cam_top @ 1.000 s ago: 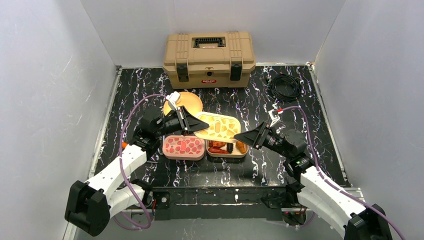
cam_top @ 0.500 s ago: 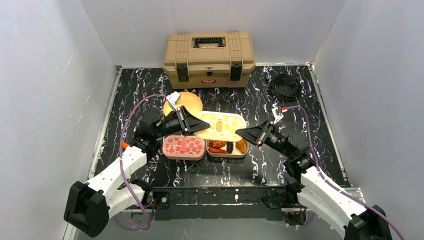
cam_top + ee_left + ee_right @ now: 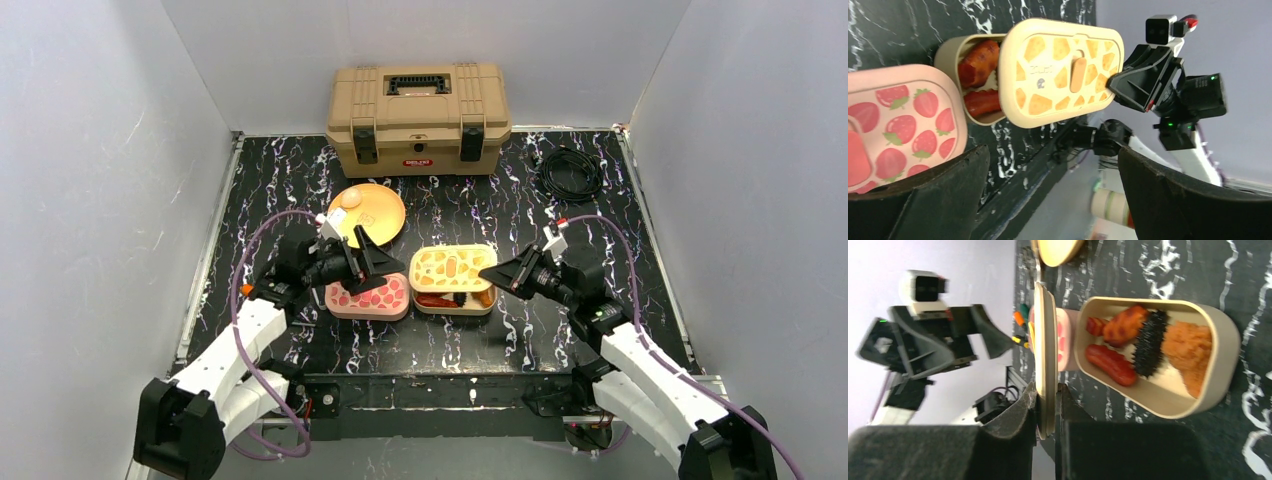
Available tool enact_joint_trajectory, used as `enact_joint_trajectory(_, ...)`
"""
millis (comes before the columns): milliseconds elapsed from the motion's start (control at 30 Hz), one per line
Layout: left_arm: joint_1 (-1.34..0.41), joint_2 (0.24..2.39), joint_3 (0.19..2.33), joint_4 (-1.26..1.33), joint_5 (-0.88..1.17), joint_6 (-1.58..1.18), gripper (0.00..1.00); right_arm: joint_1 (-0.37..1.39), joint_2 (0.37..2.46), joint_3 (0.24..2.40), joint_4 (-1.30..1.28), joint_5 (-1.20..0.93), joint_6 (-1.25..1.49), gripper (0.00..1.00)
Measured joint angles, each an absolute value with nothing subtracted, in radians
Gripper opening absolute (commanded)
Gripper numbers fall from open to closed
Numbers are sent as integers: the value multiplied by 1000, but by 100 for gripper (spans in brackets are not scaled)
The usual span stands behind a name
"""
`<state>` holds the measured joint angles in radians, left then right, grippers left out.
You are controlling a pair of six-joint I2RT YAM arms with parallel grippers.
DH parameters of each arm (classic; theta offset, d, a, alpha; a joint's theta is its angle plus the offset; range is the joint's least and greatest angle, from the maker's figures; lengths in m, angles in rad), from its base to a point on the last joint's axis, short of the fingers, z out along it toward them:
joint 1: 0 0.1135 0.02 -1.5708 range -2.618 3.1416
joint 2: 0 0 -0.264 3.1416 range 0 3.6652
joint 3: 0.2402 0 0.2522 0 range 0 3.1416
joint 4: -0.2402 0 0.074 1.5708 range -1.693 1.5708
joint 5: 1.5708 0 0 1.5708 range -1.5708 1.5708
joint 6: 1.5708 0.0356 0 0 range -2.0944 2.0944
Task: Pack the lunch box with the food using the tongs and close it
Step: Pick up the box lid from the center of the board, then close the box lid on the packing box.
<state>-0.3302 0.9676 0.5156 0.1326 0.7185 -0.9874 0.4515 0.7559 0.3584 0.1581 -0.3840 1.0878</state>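
Lid (image 3: pixel 452 266) now sits lower over the box (image 3: pixel 1229 347); left jaws spread, released; right jaws clamp its edge. Closing: next, lower it square.

The cream lid (image 3: pixel 1063 70) is showing orange patches; the pink box (image 3: pixel 903 120) is wearing red strawberries; the black table (image 3: pixel 480 200) is carrying white veins.

- Seen from above, the cheese-patterned lid (image 3: pixel 452 266), gripped in the right jaws, covers most of the lunch box (image 3: pixel 455 311); only a strip of food (image 3: pixel 437 298) shows.
- In the right wrist view the pink box (image 3: pixel 1066 340) is mostly hidden beyond the edge-on lid in the jaws.
- The orange plate (image 3: pixel 1058 250), farther beyond those jaws, is cut by the top edge.
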Motion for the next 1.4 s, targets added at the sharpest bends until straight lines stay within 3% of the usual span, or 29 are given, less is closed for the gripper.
enact_joint_trajectory(200,-349,948,632,-110,634,-774,98,434,817,380,52,-389,1005,1)
enact_joint_trajectory(667,-556,1118,784,-324,402,-570,98,409,936,409,41,-452,936,1)
enact_joint_trajectory(1400,-633,1335,817,-256,363,-554,98,399,983,410,115,-500,953,1)
